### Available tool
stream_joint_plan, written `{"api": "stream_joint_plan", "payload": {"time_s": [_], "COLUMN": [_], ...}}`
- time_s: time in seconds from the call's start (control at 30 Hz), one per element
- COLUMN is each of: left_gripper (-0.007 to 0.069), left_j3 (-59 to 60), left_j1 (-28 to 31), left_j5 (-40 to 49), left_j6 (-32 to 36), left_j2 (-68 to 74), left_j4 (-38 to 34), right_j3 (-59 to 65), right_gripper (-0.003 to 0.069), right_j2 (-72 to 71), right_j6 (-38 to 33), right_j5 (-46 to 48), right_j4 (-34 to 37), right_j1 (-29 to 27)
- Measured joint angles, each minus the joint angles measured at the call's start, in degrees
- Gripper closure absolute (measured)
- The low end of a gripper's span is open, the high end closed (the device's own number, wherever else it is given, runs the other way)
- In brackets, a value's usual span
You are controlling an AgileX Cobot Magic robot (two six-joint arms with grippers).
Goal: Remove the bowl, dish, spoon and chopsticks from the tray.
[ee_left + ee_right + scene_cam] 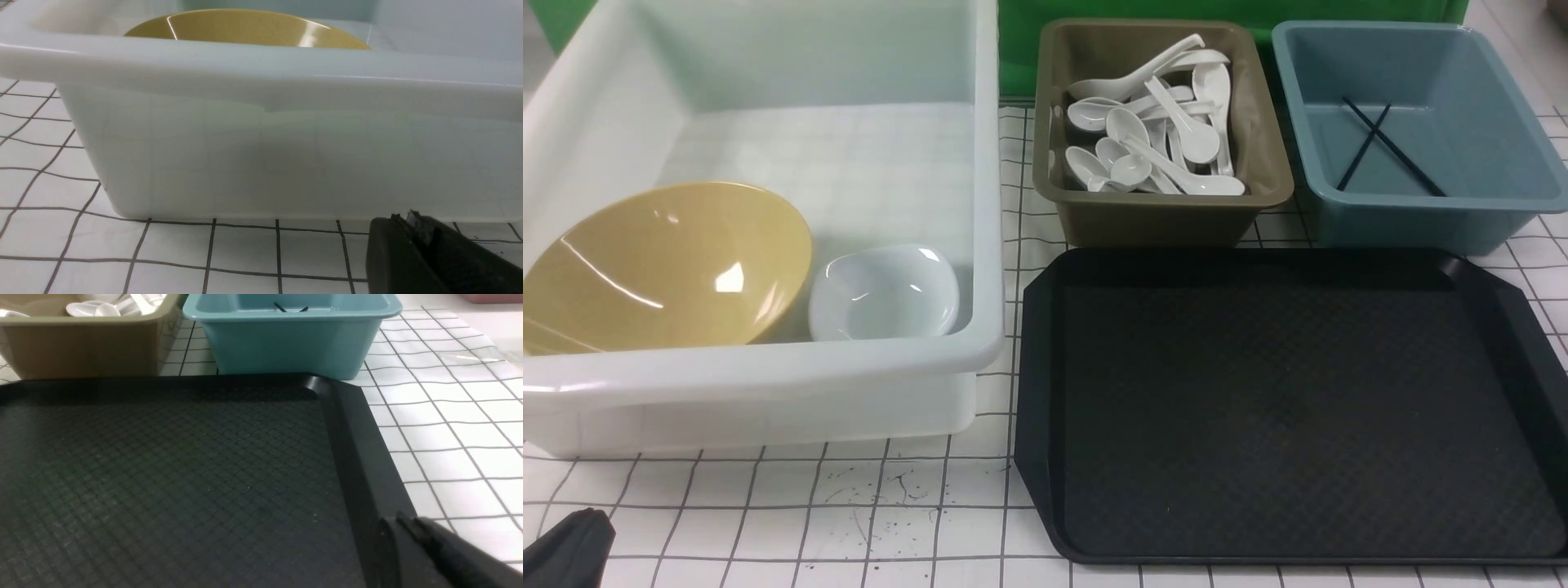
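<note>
The black tray (1290, 408) lies bare at the front right. The yellow bowl (662, 261) leans inside the white bin (768, 367), and the small white dish (886, 294) sits beside it. Several white spoons (1152, 122) are piled in the brown bin (1160, 216); I cannot tell the task's spoon from the others. The black chopsticks (1388, 147) lie crossed in the blue bin (1413, 220). My left gripper (402, 218) is shut and empty, low in front of the white bin's wall (265, 143). My right gripper (392, 518) hovers over the tray's rim (355, 457), its jaws a narrow gap apart and empty.
The three bins stand along the back and left of the checkered tablecloth (768, 506). The brown bin (81, 347) and blue bin (286, 347) sit just behind the tray's far edge. A green backdrop (1135, 10) rises behind them.
</note>
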Motion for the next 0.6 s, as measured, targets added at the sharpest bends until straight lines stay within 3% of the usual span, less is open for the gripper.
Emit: {"api": "stream_joint_plan", "payload": {"time_s": [0.6], "left_gripper": [0.0631], "left_j3": [0.0], "left_j1": [0.0], "left_j5": [0.0], "left_j6": [0.0], "left_j2": [0.0], "left_j4": [0.0], "right_j3": [0.0], "right_gripper": [0.0556], "right_j2": [0.0], "right_j6": [0.0], "right_j5": [0.0], "right_j4": [0.0], "right_j1": [0.0]}}
